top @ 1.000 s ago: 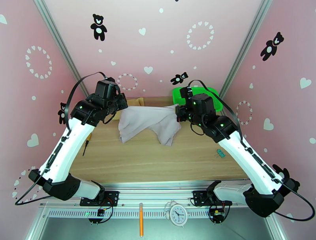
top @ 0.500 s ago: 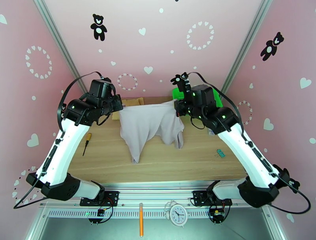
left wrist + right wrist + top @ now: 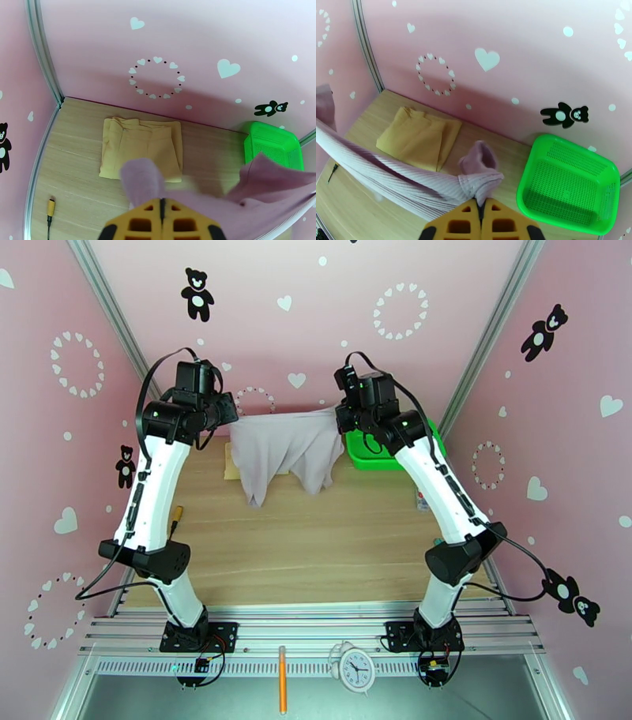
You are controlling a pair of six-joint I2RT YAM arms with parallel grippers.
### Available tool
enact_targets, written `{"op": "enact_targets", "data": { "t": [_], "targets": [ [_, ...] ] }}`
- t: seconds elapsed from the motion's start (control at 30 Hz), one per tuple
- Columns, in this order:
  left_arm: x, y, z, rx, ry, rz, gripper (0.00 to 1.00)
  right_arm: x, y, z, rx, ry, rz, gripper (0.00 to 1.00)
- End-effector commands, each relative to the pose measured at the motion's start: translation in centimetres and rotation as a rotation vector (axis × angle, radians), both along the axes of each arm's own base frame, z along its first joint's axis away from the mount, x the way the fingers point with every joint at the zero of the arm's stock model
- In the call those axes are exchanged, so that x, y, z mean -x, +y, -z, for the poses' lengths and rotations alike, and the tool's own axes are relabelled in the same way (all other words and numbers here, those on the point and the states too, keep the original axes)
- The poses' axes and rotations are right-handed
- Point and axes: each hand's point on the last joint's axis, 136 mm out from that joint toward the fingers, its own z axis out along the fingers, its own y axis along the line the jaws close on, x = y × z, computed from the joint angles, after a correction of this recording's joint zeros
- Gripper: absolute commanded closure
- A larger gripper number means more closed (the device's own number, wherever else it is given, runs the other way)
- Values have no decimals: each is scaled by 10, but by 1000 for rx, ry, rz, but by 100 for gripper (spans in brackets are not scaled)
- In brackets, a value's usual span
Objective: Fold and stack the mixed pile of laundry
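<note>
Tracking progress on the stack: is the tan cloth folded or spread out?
Folded. The tan cloth lies on the table as a compact rectangle, with layered edges showing in both wrist views.

The left arm and right arm have white shells between bulky black joints, dotted with small green lights. Thin black cables loop alongside. Base plates are black. The left pincer and right pincer are yellow-orange plastic with rectangular cut-outs.
</note>
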Motion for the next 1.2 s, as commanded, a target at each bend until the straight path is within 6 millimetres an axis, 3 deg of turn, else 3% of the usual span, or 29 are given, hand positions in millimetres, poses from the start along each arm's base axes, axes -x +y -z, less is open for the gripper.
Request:
{"op": "enact_targets", "data": {
  "t": [0.0,0.13,0.23,0.33,0.43,0.53,0.57,0.63,0.7,0.73,0.9,1.0,1.03,1.17],
  "targets": [
    [35,20,-5,-22,-41,-11,100,25,-34,-7,-46,-58,84,100],
    [76,27,51,-8,10,-17,100,67,-32,85,-72,79,77,100],
    [109,28,122,18,112,-37,100,103,-38,173,-70,204,118,100],
    [141,16,194,85,214,-38,100,139,-48,248,-63,323,158,100],
    [172,0,255,126,335,-37,100,170,-66,287,-35,413,206,100],
    [201,-11,295,117,439,-33,100,189,-79,292,-36,429,219,69],
    [207,-11,301,111,457,-38,86,192,-84,288,-30,420,226,62],
    [219,-6,307,92,480,-72,42,194,-94,273,-10,382,246,43],
    [225,0,304,93,478,-94,17,192,-97,258,9,361,246,30],
    [227,5,299,87,463,-113,10,188,-95,252,14,362,240,27],
    [221,8,267,103,381,-117,9,159,-69,241,39,405,167,28],
    [219,7,268,89,391,-114,9,134,-46,245,63,453,117,27],
    [214,6,258,94,371,-115,8,125,-36,247,64,470,96,27],
    [202,17,255,23,361,-175,1,93,-3,262,71,537,27,25]
  ]
}}
